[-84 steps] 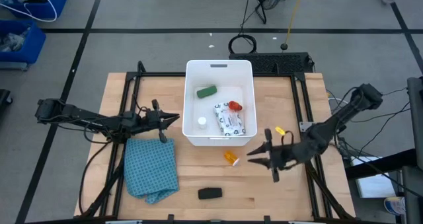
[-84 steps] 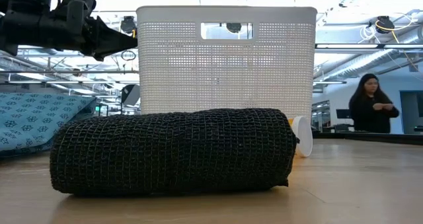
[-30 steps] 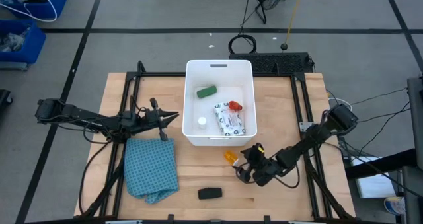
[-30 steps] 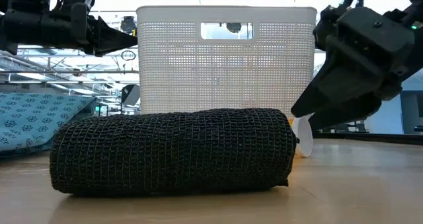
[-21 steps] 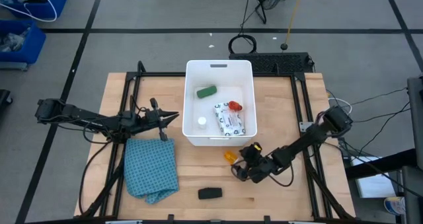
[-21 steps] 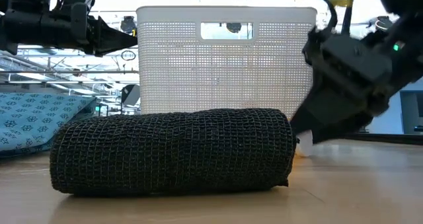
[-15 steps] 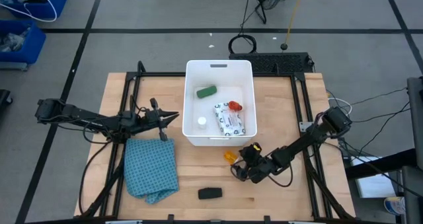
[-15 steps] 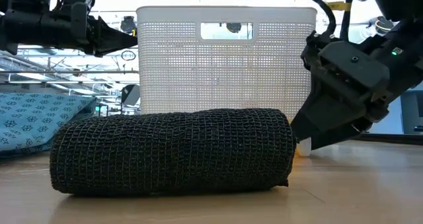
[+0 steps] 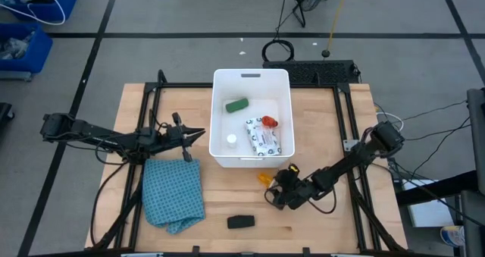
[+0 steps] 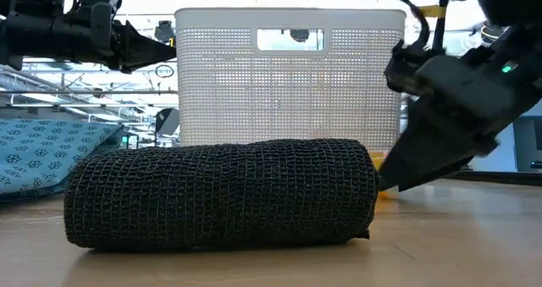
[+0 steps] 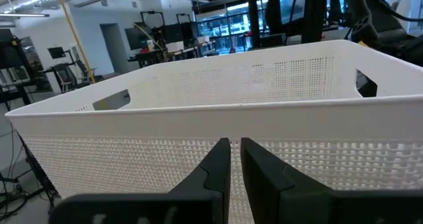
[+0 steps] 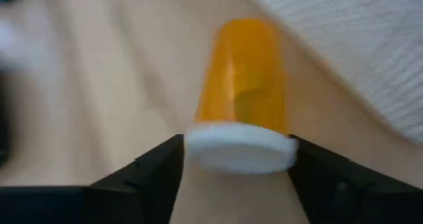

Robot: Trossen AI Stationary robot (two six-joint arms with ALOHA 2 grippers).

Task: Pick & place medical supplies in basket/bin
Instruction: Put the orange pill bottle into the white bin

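Descent done: right pincer point(image 9: 271, 192) now straddles pill bottle point(image 12: 244, 85) at tub's point(image 9: 220, 120) 6 o'clock, open, gripping nothing; closing seems next

One tub point(image 9: 218, 120); one checked cloth point(image 9: 174, 192); one black roll point(image 9: 241, 222); one orange bottle point(image 9: 263, 179); two arms.

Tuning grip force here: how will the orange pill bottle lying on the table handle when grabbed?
The orange pill bottle lies on its side, so it would probably roll if nudged. Its smooth round plastic looks stiff but slippery. The right pincer straddles the white cap, probably a wider, surer hold.
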